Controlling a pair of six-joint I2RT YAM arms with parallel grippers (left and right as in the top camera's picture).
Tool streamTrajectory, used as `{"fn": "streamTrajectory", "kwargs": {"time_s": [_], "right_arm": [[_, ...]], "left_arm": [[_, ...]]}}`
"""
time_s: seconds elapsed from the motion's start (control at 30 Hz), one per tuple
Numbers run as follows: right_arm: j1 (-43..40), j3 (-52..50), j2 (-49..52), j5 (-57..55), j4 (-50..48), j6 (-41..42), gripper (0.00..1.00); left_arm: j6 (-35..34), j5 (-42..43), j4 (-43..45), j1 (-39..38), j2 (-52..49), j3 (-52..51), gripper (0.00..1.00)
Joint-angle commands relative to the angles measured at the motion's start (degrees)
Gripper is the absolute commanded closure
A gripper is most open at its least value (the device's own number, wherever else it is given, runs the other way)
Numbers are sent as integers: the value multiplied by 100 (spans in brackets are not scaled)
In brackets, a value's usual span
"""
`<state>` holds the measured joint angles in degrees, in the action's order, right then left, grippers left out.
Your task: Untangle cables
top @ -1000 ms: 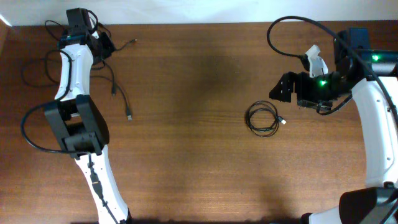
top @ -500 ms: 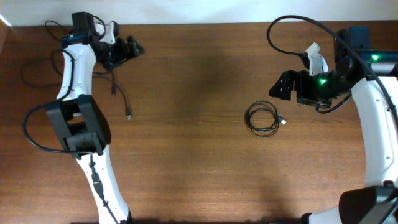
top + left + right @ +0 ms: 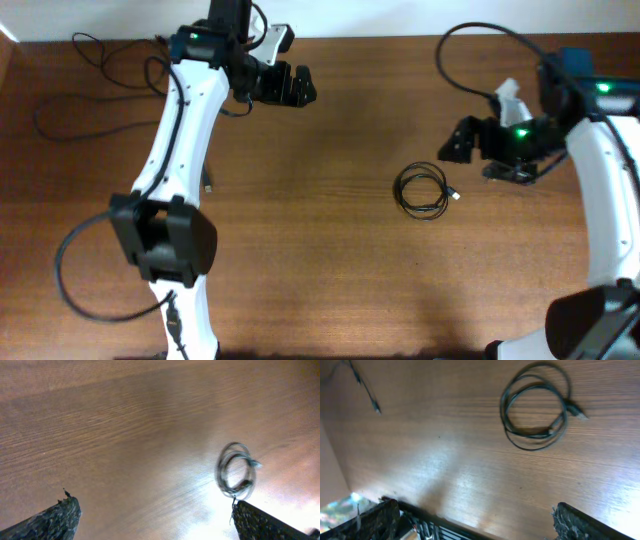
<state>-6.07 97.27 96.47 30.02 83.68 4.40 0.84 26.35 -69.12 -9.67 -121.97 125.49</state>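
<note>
Your left jaws are spread wide and empty, up by the far edge of the counter (image 3: 330, 270) and pointing toward the middle. The left wrist view shows both tips well apart with bare wood between them and the coiled cable beyond the right tip. Your right jaws are also gaping with nothing in them, and they hover just beside the coiled cable (image 3: 423, 191) on its right.

The coil lies flat on the counter, right of centre: a few loose loops, with one silvery plug end (image 3: 455, 195) sticking out to the right. It touches no other cord. It sits well apart from the rest, so I read it as parked in its own spot on purpose.

Other cords:
- A thin strand (image 3: 367, 392) with a small plug shows in the far corner of the right wrist view.
- Overhead, the left arm (image 3: 170, 140) covers most of that side, and a plug tip (image 3: 207, 186) peeks out beside it, with long loops of two cords to its left.
- The thin black lines (image 3: 39, 118) at far left are task cords up by the far edge; lower down they could be task cords or arm wiring, I can't tell which.

My read is that the coil is sorted, while tangles among the left-side cords can't be judged from here. Both jaws open suits a reach, not a carry. If you take the coil, pinch one strand near the plug rather than through the centre, because the slack loops will drag together. The risk is that the thin cord slips flat under the tips.
</note>
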Motion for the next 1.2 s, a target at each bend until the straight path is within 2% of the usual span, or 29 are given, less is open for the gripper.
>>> {"fn": "streamTrajectory", "kwargs": {"time_s": [0.0,0.13,0.23,0.43,0.47,0.5,0.6,0.7,0.87,1.1,1.17], "right_arm": [[-702,-20,-588,-31,31,55,2],[-1425,-22,-612,-35,339,46,2],[-1534,-26,-597,-334,501,33,2],[-1532,-26,-595,-442,549,33,2],[-1534,-26,-595,-442,549,33,2],[-1534,-26,-595,-442,549,33,2],[-1532,-26,-595,-444,577,31,2],[-1532,-26,-595,-444,658,31,1],[-1528,-26,-595,-442,660,31,1],[-1244,-33,-595,-435,588,-74,1],[-1064,-33,-595,-437,544,-74,1]], "left_arm": [[-122,496,-269,-269,17,-4,1],[-125,264,-221,-850,-7,-208,1],[-164,-494,20,-1390,-17,-490,2],[-442,-728,721,-2192,-28,-1172,16],[-498,-837,841,-2308,-28,-1279,21],[-800,-1292,1091,-2551,-28,-1530,28],[-1073,-1880,1438,-2828,-44,-1847,35],[-1220,-1980,1803,-3049,-133,-2116,45],[-1213,-1974,2103,-3080,-531,-2124,43],[-997,-1958,1731,-3058,-549,-1635,40],[-997,-2006,1961,-3058,-564,-1626,36]]}}
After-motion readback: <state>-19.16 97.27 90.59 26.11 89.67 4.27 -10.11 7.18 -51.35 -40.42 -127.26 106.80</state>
